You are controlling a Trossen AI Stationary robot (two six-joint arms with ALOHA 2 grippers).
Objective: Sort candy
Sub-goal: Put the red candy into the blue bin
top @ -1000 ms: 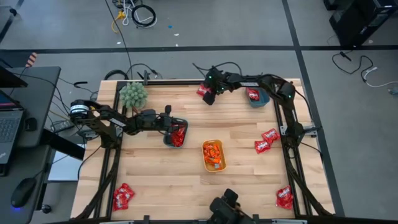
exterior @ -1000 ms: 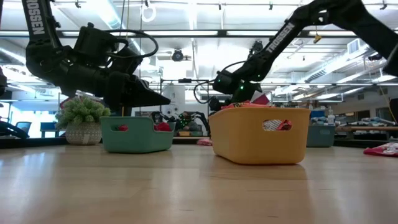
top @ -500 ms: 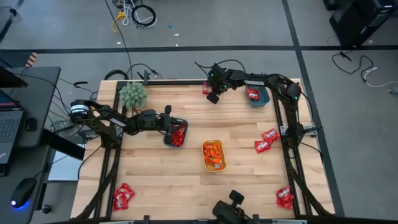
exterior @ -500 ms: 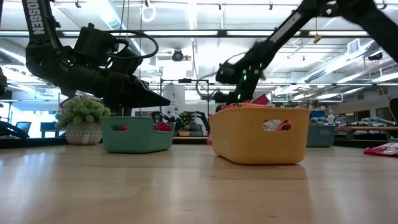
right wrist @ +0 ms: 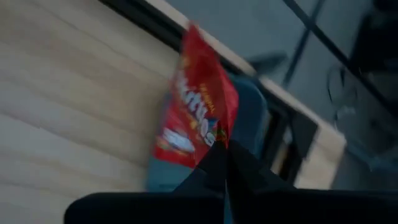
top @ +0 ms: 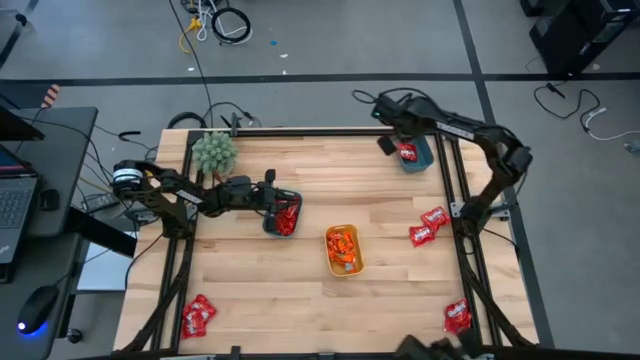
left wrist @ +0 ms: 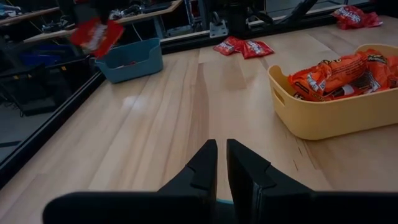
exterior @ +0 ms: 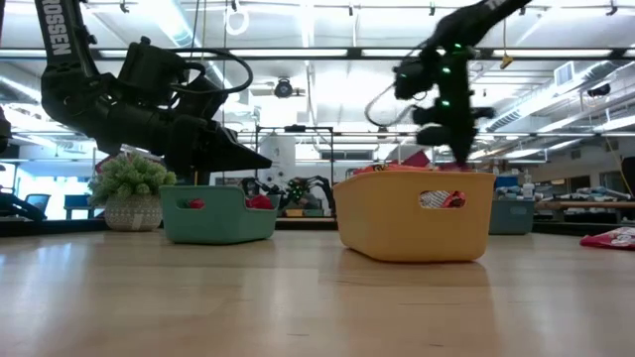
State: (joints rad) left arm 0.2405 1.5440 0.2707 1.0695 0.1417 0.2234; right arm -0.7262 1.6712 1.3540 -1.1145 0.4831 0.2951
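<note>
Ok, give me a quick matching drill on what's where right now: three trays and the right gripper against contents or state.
Things:
1. yellow tray
2. teal tray
3. blue tray
4. right gripper

States:
A. shut on a red candy bag
B. holds orange candy
C. under the left gripper, red candy inside
D. at the table's far right corner

Pairs: 1-B, 2-C, 3-D, 4-A

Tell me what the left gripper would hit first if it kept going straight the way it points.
Probably nothing soon: ahead of the left gripper lies bare table; the yellow tray sits off to one side.
</note>
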